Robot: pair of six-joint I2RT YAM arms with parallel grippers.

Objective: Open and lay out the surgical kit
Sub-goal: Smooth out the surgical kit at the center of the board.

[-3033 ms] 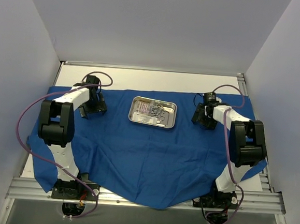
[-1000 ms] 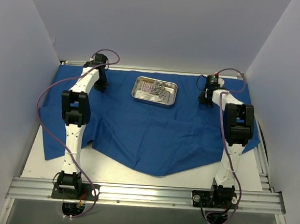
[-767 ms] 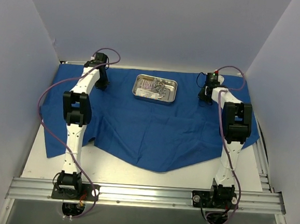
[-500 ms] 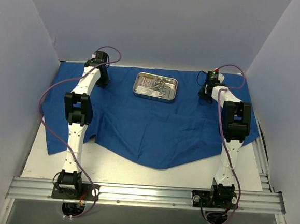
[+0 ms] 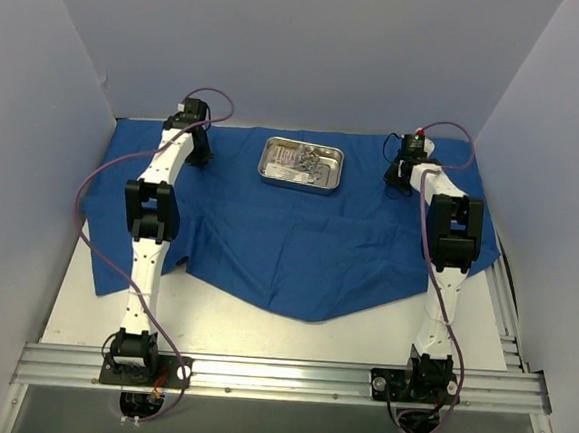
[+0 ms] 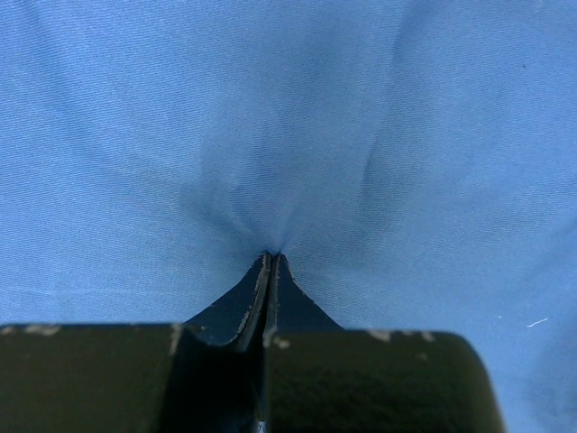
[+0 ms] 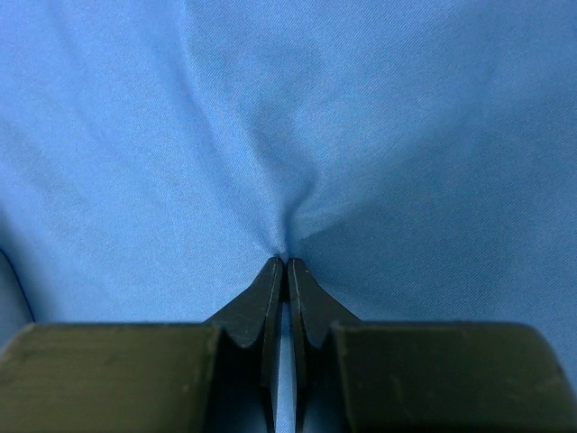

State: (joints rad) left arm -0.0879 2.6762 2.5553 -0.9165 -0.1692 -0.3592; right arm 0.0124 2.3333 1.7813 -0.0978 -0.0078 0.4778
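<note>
**Left gripper** [image 6: 270, 257], wrist view: jaws pressed together on a pinch of the blue cloth wrap [image 6: 288, 108], with creases fanning out from the tips. **Right gripper** [image 7: 287, 262], wrist view: jaws likewise closed on a gathered fold of the same cloth. Fabric fills both wrist views. The lower parts of the fingers are cut off by the bottom edge.

**Overhead view.** Both arms stretch towards the far side of the table [image 5: 361, 332]. One gripper is at the far-left part of the wrap and the other at the far-right part. From above, the fingertips are hidden beneath the wrist housings.

The wrap lies opened out over the white table. Its far edge is close to the back wall. Its near edge forms an uneven point that stops short of the aluminium rail [image 5: 277, 376].

A rectangular steel tray [image 5: 263, 164] rests on the cloth between the two grippers, near the far edge and apart from both. It holds a tangle of small steel instruments [image 5: 316, 164], too small to tell apart. A pale pinkish item [image 5: 288, 156] lies at the tray's left end, and what it is cannot be made out.

The white arm links and purple cables [image 5: 91, 186] pass above the cloth and cover strips of it.
</note>
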